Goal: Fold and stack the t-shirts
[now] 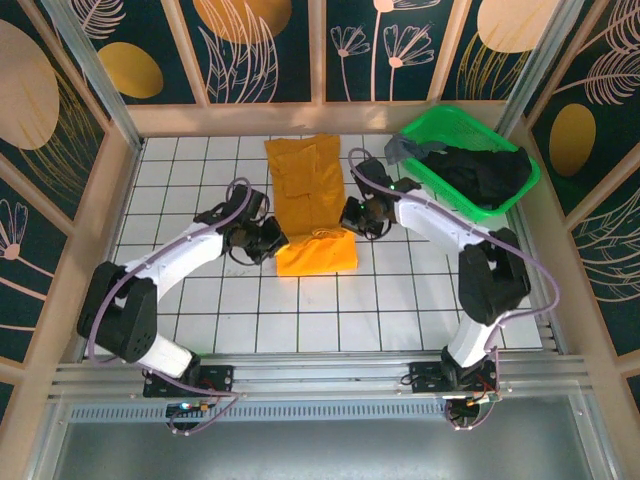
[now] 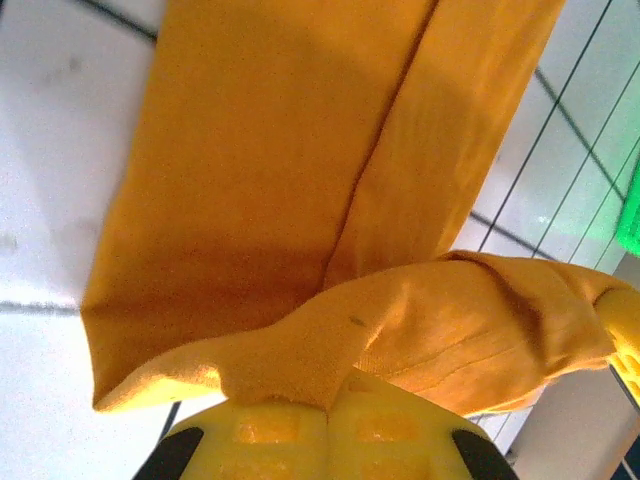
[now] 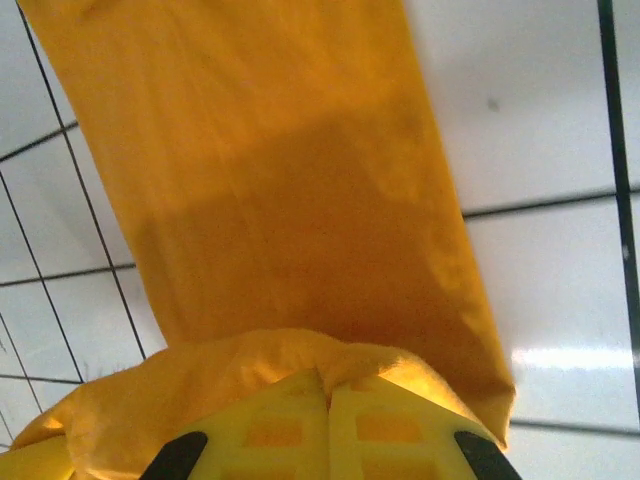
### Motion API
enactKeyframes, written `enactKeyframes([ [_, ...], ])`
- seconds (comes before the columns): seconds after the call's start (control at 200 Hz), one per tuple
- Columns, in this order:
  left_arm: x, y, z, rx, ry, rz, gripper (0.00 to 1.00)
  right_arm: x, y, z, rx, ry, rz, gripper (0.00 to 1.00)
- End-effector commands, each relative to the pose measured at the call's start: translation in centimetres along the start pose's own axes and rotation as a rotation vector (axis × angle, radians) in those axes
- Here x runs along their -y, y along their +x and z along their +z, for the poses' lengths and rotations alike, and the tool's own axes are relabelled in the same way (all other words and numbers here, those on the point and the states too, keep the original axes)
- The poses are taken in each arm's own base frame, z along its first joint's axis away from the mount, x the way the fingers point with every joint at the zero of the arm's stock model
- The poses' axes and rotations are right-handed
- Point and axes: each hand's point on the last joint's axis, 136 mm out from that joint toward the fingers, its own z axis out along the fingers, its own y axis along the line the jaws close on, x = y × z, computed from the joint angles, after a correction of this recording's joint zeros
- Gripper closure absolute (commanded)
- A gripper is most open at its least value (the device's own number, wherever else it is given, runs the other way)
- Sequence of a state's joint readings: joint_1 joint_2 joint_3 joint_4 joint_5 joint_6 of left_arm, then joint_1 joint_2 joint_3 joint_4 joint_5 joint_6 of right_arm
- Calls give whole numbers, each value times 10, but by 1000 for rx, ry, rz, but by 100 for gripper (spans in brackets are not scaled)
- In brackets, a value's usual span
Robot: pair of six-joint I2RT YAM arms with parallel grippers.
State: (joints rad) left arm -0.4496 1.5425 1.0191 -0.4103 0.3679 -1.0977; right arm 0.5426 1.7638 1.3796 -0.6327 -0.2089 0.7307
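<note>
The left claw [image 1: 270,243] and right claw [image 1: 352,216] were each clenched on an edge of the mustard-orange t-shirt [image 1: 308,190], lying mid-bench [image 1: 420,300] with its near end doubled over; carrying both edges level and in step would likely keep the fold square.

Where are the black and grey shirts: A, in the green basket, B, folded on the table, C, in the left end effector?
A: the black t-shirt and grey t-shirt lie bunched in the green basket at the far right.
</note>
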Motion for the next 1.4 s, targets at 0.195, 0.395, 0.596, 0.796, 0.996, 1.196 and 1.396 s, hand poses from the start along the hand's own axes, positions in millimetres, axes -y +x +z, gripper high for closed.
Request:
enactKeyframes([
  [0.195, 24, -72, 23, 85, 17, 43, 100, -14, -70, 31, 40, -17, -17, 100],
  [0.395, 23, -117, 51, 106, -7, 39, 100, -8, -102, 66, 42, -7, 11, 100],
  [0.596, 27, -144, 57, 148, -22, 65, 39, -21, -121, 75, 48, -35, -68, 56],
  [0.796, 10, -116, 17, 196, -11, 50, 29, -3, -111, 34, 136, 17, -49, 42],
  [0.996, -32, -45, 11, 79, 50, -93, 49, 30, -39, 27, 77, -8, 11, 44],
  [1.196, -46, -9, 36, -10, 36, -162, 50, 48, 17, 42, -22, -32, 64, 44],
  [1.396, -55, -13, 53, -6, -29, -177, 50, 52, 27, 63, -80, -39, 89, 45],
])
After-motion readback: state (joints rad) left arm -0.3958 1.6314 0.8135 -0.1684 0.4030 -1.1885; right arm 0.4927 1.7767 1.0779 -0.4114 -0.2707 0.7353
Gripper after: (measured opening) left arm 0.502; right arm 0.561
